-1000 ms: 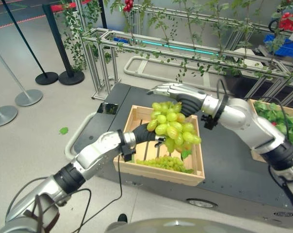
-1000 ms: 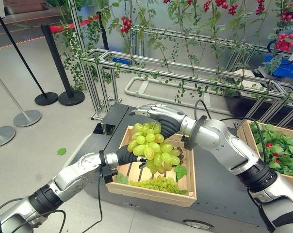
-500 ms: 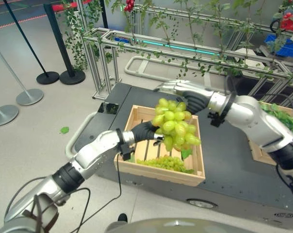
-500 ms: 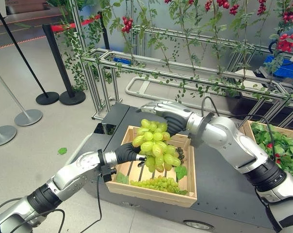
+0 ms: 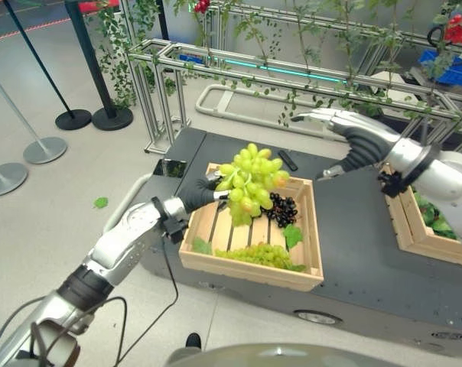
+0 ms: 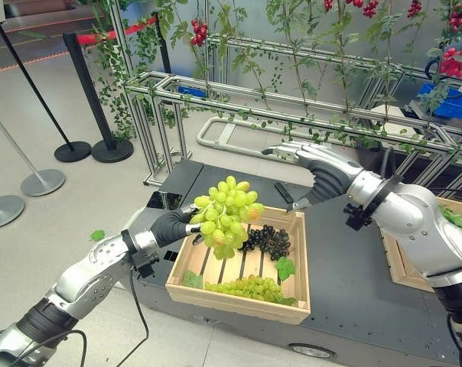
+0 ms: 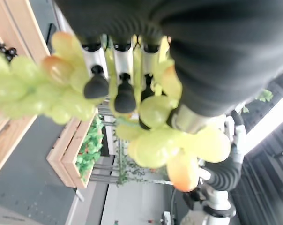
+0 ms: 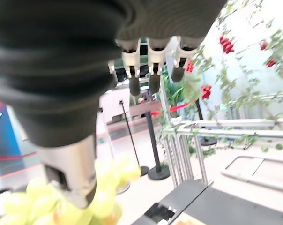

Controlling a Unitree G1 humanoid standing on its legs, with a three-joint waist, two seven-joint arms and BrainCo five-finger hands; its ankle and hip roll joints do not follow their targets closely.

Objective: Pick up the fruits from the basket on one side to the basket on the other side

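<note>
My left hand (image 5: 202, 196) is shut on a big bunch of green grapes (image 5: 250, 181), held up over the far left corner of the wooden crate (image 5: 245, 267); in its wrist view the fingers (image 7: 107, 84) curl round the grapes (image 7: 151, 140). A dark grape bunch (image 5: 281, 210) and a smaller green bunch (image 5: 261, 256) lie inside the crate. My right hand (image 5: 353, 138) hovers open above the dark cart top, between this crate and a second wooden crate (image 5: 414, 233) of green leaves at the right.
The dark cart (image 5: 353, 245) carries both crates. A metal frame with vines (image 5: 239, 65) stands behind it. Stanchion posts (image 5: 74, 118) stand on the floor at the left. A small black object (image 5: 287, 160) lies behind the crate.
My right hand has drawn away from the green bunch to the right. My left hand has carried the bunch leftward, uncovering the dark grapes in the crate.
</note>
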